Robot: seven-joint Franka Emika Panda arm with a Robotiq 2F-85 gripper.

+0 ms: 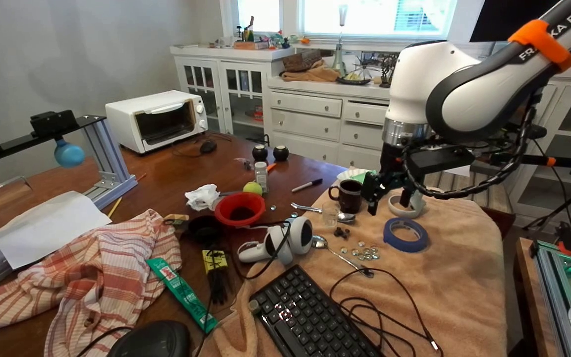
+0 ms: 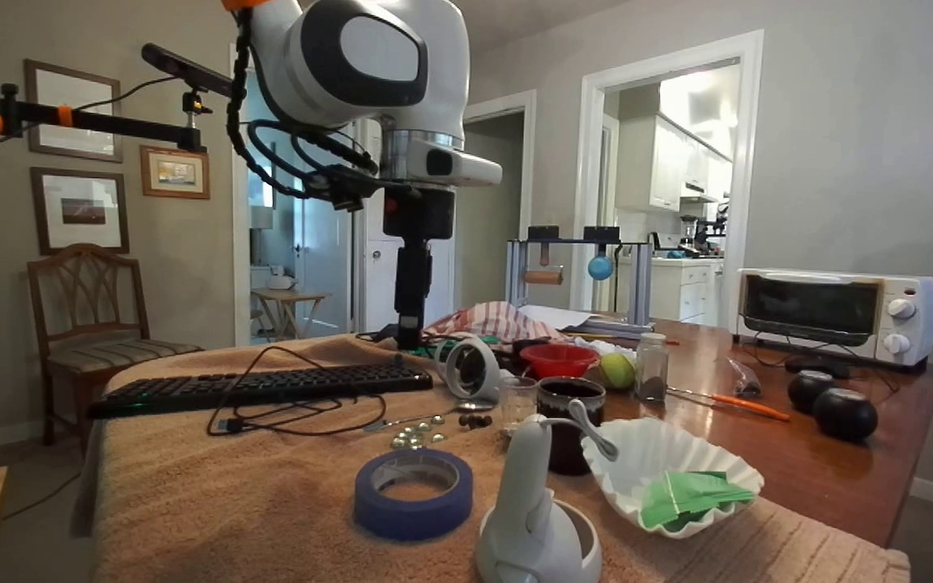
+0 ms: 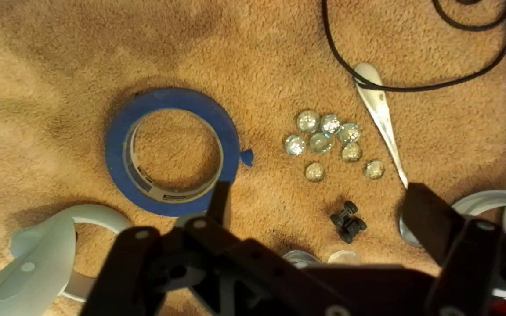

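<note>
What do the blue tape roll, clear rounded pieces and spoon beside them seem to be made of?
Blue tape roll: probably paper masking tape, matte, judging by its dull surface. Clear rounded pieces: likely glass, glossy and see-through with bright glints, though plastic is possible. Spoon: apparently polished metal, from its silvery sheen.

End effector, spread wide, above tan towel; blue tape roll, dark mug near; keyboard well apart.
</note>
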